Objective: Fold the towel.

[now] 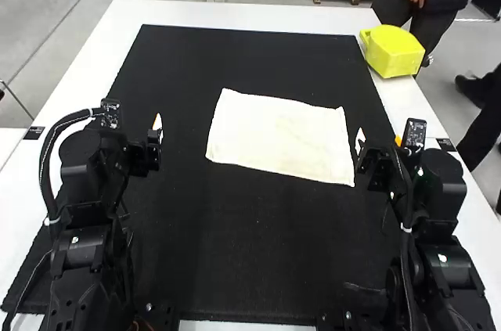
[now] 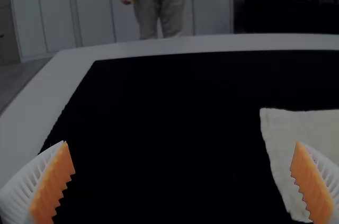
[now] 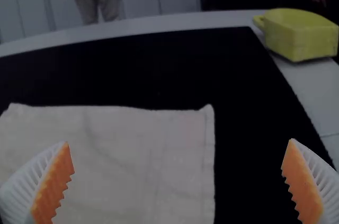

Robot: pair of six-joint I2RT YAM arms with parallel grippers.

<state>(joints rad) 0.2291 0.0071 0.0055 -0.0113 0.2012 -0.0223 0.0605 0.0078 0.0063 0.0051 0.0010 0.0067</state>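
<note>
You have the towel (image 1: 280,137) spread on the black mat (image 1: 235,257) over the table (image 1: 82,49), between the two arms; no fold is evident. Its near edge runs askew, the right-hand corner lying closer to the arms, and its far right corner peaks slightly. Left gripper (image 2: 181,143): fingers wide apart, nothing grasped. Right gripper (image 3: 179,142): likewise released and empty. The step in hand is judged to be the first fold, with none completed. You should lower both grippers to the near corners, pinch only the hem, and confirm each hold before lifting. Raise both corners together, keep light tension, and lay them onto the far corners. Uneven travel would likely skew the fold; pressing too low could snag the mat.
</note>
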